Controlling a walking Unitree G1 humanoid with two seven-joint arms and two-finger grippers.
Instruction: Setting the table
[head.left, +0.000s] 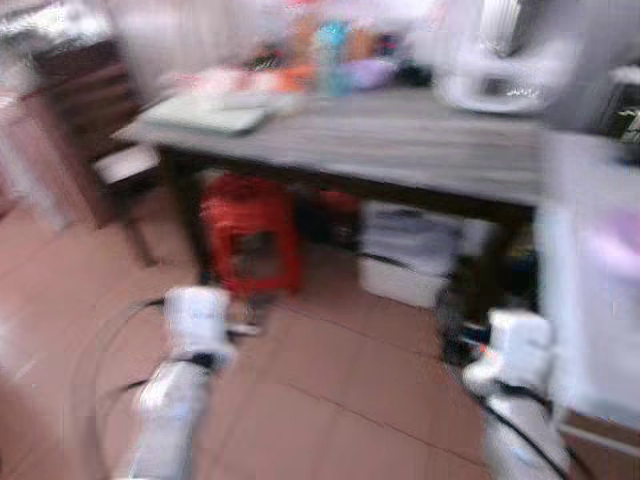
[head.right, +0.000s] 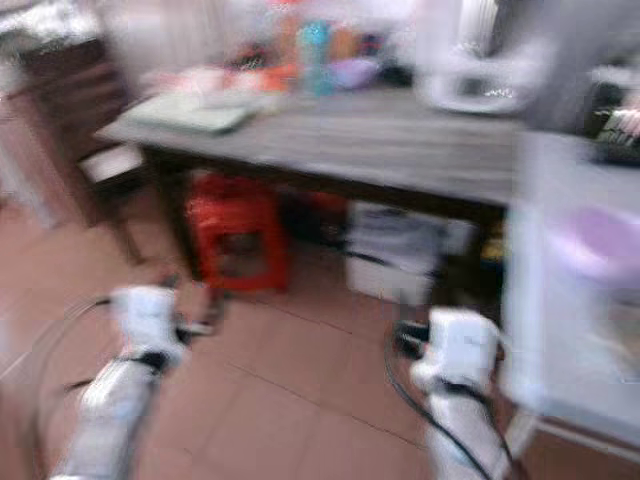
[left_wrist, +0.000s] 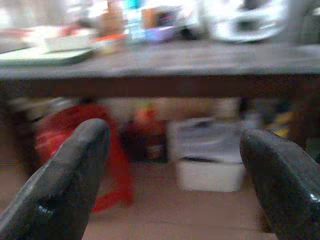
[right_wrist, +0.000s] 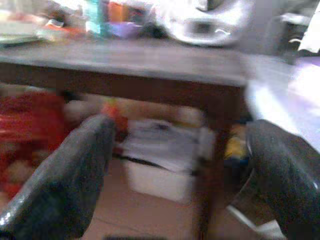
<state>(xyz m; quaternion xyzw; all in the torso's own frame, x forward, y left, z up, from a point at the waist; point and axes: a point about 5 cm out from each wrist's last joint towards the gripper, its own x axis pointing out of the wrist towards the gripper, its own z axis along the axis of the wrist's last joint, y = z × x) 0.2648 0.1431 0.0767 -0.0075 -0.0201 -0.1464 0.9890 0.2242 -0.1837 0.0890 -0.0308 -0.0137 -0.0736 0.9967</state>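
Note:
A dark wooden table (head.left: 400, 140) stands ahead, blurred by motion. On its far side sit a teal bottle (head.left: 331, 55), a purple bowl (head.left: 372, 72), a white appliance (head.left: 500, 75) and a pale green tray (head.left: 205, 112). Both white arms reach forward low over the floor, short of the table. My left gripper (left_wrist: 175, 180) is open, its fingers (left_wrist: 65, 185) wide apart with nothing between them. My right gripper (right_wrist: 180, 180) is open too and holds nothing.
Under the table are a red plastic stool (head.left: 250, 240) and a white box (head.left: 410, 250). A dark chair (head.left: 120, 160) stands at the table's left end. A white unit (head.right: 570, 300) with a purple bowl (head.right: 600, 240) stands close on the right. The floor is brown tile.

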